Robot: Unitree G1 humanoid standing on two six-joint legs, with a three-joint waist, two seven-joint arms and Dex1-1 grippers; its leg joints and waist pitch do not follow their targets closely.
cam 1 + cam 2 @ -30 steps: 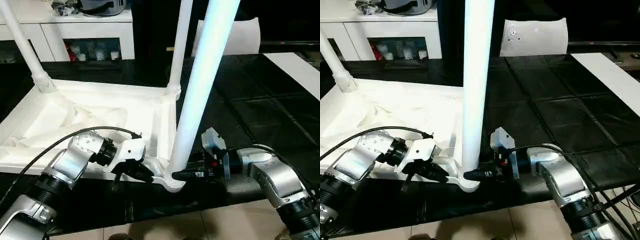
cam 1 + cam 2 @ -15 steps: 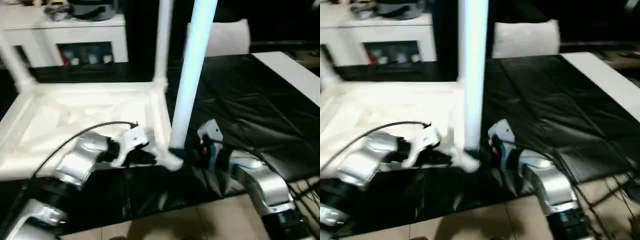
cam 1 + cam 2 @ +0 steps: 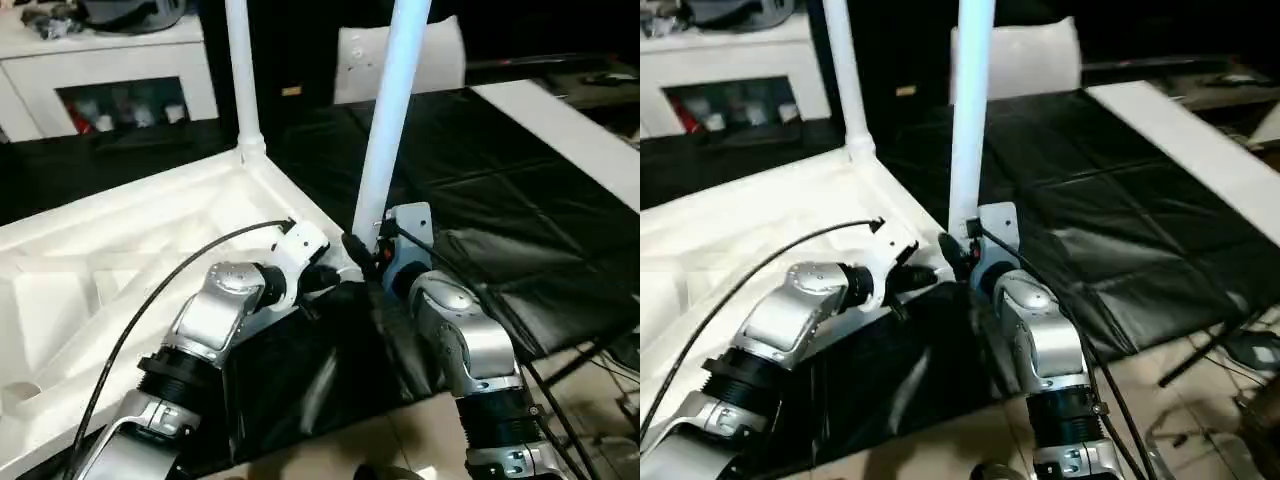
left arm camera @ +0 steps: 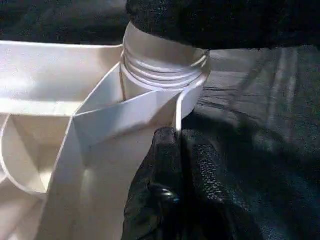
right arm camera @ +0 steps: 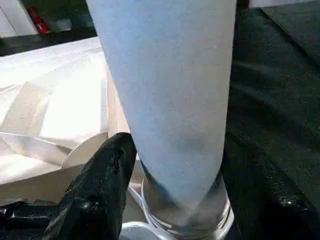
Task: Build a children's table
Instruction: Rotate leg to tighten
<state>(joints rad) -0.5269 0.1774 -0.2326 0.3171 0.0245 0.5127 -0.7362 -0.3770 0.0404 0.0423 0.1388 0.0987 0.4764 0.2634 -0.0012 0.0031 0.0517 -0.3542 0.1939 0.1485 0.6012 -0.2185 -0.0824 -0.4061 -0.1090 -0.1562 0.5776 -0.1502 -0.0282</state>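
Two legs stand upright in the corner sockets of the inverted children's table top (image 3: 120,250), which lies ribbed side up on the black-covered desk (image 3: 500,180): the far leg (image 3: 240,70) at the back corner, the near leg (image 3: 395,100) at the corner closest to us. We judge the top is laid upside down so the legs can be driven in from above.

The right pincer (image 5: 165,185) reaches level to the base of the near leg, its black fingers (image 5: 100,185) standing either side of the tapered shaft just above the threaded collar. The jaws are spread about the leg's width; whether they press on it or merely bracket it we cannot tell. The silver right forearm runs up from below, wrist bent toward the socket.

The left pincer (image 4: 167,165) is closed on the top's thin rim, right beside the socket (apparently bracing the corner while the leg is seated). The left forearm comes in diagonally across the top's near edge.

We judge the seating of this leg unconfirmed; thread still shows above the socket rim.
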